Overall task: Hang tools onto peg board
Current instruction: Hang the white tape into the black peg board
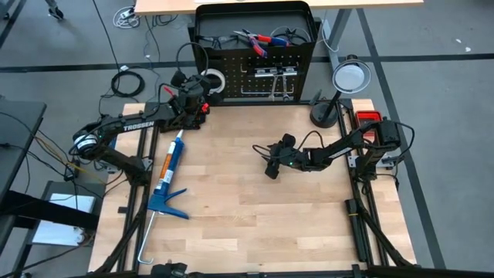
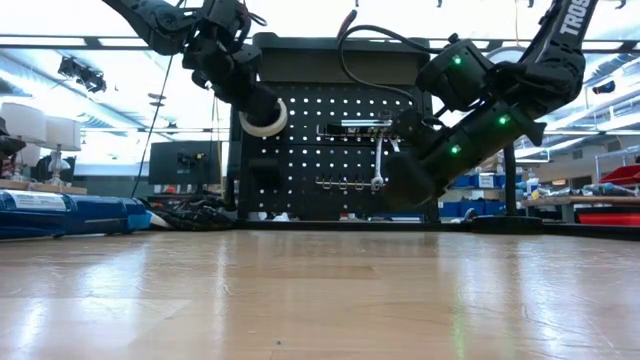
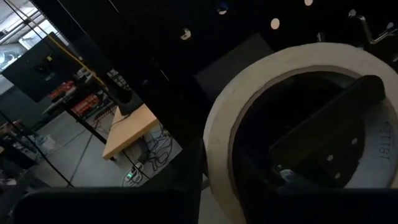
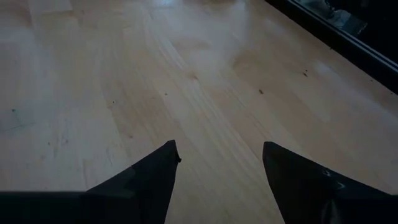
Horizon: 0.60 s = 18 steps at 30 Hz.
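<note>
Tape roll (image 3: 224,137), white: pinched by the left gripper (image 1: 202,86), 1 finger (image 3: 329,127) passing through its core, held up against the left part of the peg board (image 2: 300,150), clear of the counter (image 1: 231,201). Peg board: upright at the counter's far edge; 2 silver wrenches (image 2: 379,165) hanging from its hooks, red-handled pliers (image 1: 258,40) lying in the box frame behind. Right gripper (image 1: 272,161): fingers spread, nothing between them, hovering over bare wood near the counter's middle. Blue caulking gun (image 1: 167,174): lying flat on the counter's left side. Round lamp (image 1: 349,77): right of the peg board.
</note>
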{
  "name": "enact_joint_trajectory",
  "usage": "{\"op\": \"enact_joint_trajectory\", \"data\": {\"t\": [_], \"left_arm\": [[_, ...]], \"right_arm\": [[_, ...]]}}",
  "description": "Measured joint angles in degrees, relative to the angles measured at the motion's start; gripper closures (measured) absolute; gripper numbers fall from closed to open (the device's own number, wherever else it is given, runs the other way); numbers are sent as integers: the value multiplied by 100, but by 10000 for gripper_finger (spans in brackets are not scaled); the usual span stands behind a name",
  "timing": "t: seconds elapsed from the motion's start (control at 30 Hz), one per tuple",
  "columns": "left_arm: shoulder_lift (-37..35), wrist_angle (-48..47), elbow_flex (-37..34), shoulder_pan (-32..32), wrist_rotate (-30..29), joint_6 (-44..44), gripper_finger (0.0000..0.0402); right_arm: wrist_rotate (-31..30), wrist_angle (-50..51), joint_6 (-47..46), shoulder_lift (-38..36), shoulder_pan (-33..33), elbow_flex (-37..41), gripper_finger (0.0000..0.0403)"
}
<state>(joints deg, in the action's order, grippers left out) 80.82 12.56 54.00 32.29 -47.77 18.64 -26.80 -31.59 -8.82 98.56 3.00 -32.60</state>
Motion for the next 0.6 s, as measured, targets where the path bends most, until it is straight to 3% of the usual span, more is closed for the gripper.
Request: {"op": "enact_joint_trajectory", "data": {"t": [0.6], "left_arm": [[7, -97, -11, 35, 27, 58, 250]], "right_arm": [[1, 9, 2, 0, -4, 0, 159]]}}
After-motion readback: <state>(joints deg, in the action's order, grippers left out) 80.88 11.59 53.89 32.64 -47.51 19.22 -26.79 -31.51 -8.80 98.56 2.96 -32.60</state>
